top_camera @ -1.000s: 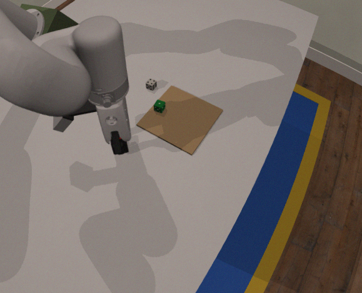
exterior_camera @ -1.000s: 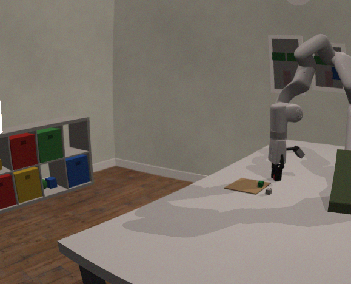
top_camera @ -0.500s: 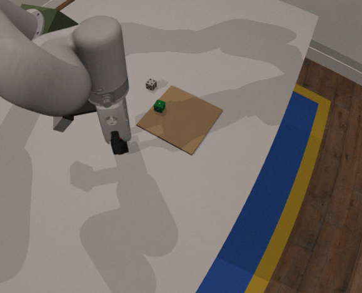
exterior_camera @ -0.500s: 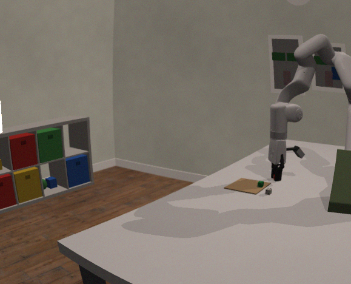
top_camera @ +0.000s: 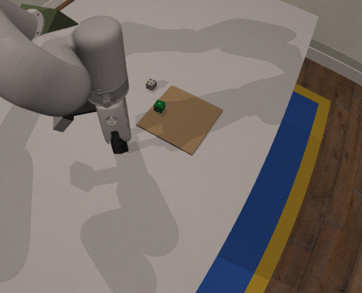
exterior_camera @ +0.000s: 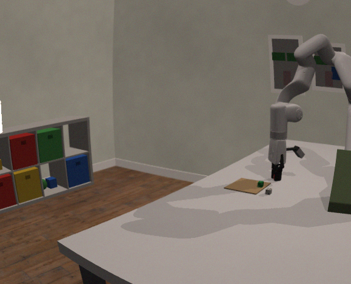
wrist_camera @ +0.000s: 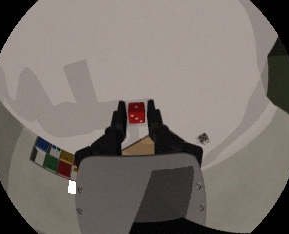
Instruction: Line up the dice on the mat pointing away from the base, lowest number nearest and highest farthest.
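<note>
Apparently the pick-up of the red cube die with white pips (top_camera: 120, 138) (exterior_camera: 273, 176) (wrist_camera: 136, 113) is at hand: it lies off the mat, between the black fingers of the gripper (top_camera: 120, 147) (exterior_camera: 276, 178) (wrist_camera: 136, 108). These stand part-way open, a narrow strip showing on each side of the die, so it is straddled rather than gripped. That placing makes sense — closing evenly on two opposite sides should keep the die from turning, and its number has to survive the trip.

The green cube die with white pips (top_camera: 159, 106) (exterior_camera: 260, 183) sits on the flat, square tan mat (top_camera: 187, 116) (exterior_camera: 242, 185) (wrist_camera: 138, 146), close to the edge facing the base, one pip upward. A one belongs nearest the base, so it looks well put there, with the rest of the mat behind it for the other two; whether it is fully inside the edge deserves a check.

The off-white cube die with dark pips (top_camera: 150, 84) (exterior_camera: 268, 190) (wrist_camera: 203, 138) is on the pale table (top_camera: 206, 189) (exterior_camera: 184, 253) (wrist_camera: 188, 50), just beside the mat. Its top shows several pips, too small to count surely — likely the highest, hence the far spot. The red one would then go in the middle, set down level.
</note>
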Motion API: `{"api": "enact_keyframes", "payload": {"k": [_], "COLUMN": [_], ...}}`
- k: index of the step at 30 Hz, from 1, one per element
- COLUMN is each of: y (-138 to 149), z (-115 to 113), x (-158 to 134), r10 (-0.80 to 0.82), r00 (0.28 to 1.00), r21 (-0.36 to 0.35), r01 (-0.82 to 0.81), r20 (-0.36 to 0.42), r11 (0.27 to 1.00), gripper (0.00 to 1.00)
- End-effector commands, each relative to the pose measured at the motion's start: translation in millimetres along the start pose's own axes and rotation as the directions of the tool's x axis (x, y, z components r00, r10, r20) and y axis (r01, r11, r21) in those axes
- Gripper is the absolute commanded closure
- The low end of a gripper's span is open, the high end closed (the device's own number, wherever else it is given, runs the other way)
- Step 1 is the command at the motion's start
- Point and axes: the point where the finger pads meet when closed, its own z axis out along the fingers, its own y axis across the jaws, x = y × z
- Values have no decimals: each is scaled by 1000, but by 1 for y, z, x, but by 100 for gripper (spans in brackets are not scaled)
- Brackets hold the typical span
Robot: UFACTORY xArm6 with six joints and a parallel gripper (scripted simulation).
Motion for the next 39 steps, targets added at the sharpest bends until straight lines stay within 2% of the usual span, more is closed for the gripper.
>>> {"api": "enact_keyframes", "payload": {"k": [1, 34, 39], "y": [-1, -1, -1], "z": [-1, -1, -11], "x": [-1, -1, -1], "r10": [0, 0, 0], "r00": [1000, 1000, 1000], "r21": [2, 2, 2], "r01": [0, 0, 0], "r20": [2, 2, 2], "r11": [1000, 1000, 1000], "gripper": [85, 85, 85]}}
